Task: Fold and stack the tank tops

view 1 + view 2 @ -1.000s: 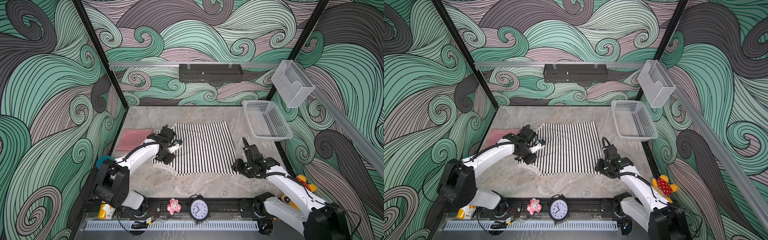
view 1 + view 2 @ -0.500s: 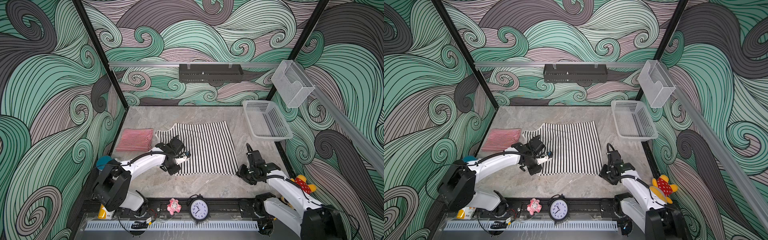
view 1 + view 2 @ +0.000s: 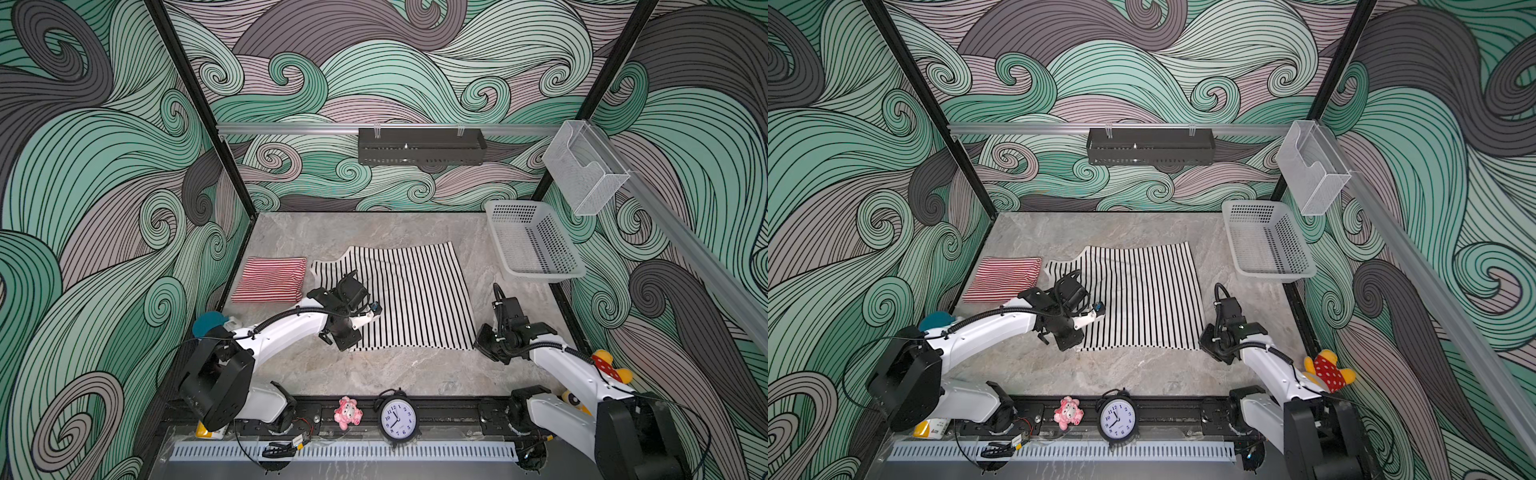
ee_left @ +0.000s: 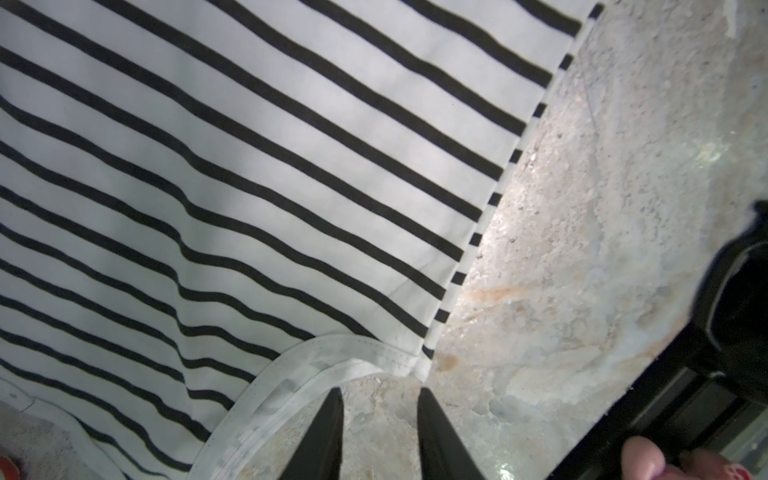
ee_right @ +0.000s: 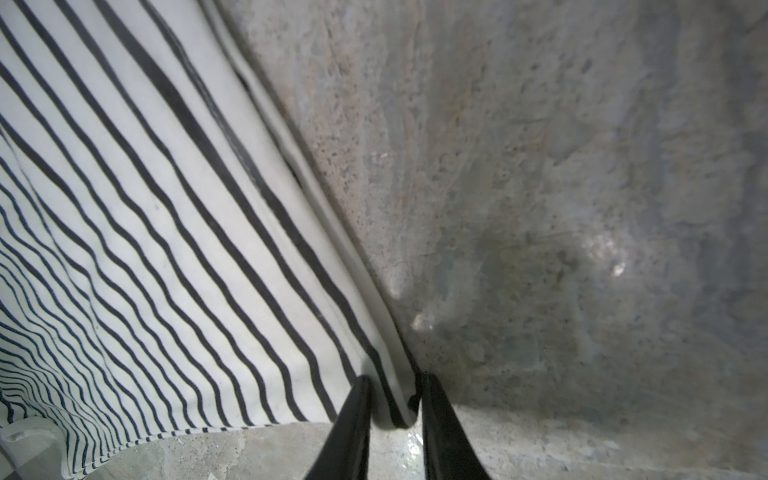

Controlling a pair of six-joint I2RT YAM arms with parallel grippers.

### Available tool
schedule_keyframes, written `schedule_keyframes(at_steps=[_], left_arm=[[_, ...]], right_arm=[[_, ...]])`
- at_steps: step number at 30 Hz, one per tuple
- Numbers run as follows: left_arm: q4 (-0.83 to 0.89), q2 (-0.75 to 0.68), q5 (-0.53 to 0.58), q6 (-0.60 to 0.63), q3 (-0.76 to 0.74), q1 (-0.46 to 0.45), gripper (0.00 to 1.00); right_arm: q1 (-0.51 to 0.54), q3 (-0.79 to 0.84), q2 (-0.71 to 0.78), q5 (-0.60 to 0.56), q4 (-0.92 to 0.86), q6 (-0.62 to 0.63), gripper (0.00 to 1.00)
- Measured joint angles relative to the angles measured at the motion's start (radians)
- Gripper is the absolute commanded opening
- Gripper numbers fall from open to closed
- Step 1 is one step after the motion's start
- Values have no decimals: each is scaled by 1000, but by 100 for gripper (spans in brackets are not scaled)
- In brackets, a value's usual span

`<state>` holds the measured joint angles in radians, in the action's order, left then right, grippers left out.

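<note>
A: Where is the black-and-white tank top?

B: Spread flat, mid-table. Its long axis runs left to right, with the armholes to the left and the hem to the right. Stripes run near to far. The red-and-white tank top lies folded just beside it on the left, clear of both arms.

A: Grippers?

B: One at each end of the near edge. Right gripper: jaws narrow, hem corner bunched between them, cloth touching both fingers, so a pinch. Left gripper: jaws slightly apart with only bare table between them. The white armhole trim lies just ahead of the tips, not gripped.

A: What does the next move turn on?

B: My reading is the near side edge, carried over toward the far edge. The left arm needs the trim first. The knit looks thin and soft, with ripples near the hem, and will likely sag between the grips.
</note>
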<state>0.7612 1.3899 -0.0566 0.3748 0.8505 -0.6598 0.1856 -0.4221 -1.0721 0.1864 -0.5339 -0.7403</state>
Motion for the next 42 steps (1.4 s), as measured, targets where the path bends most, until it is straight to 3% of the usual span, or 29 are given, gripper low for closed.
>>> schedule_keyframes(at_steps=[14, 23, 34, 39, 42], left_arm=[[-15, 0, 1, -1, -26, -32, 35], [-26, 9, 4, 4, -40, -86, 36], [-77, 118, 50, 11, -50, -116, 35], [-80, 125, 53, 20, -50, -127, 27], [-77, 126, 52, 26, -50, -137, 18]], right_arm=[[-1, -2, -7, 6, -5, 5, 0], [-1, -40, 28, 6, -39, 6, 0], [-1, -58, 49, 7, -60, 6, 0], [-1, -58, 71, 7, -74, 6, 0], [-1, -58, 83, 7, -78, 6, 0]])
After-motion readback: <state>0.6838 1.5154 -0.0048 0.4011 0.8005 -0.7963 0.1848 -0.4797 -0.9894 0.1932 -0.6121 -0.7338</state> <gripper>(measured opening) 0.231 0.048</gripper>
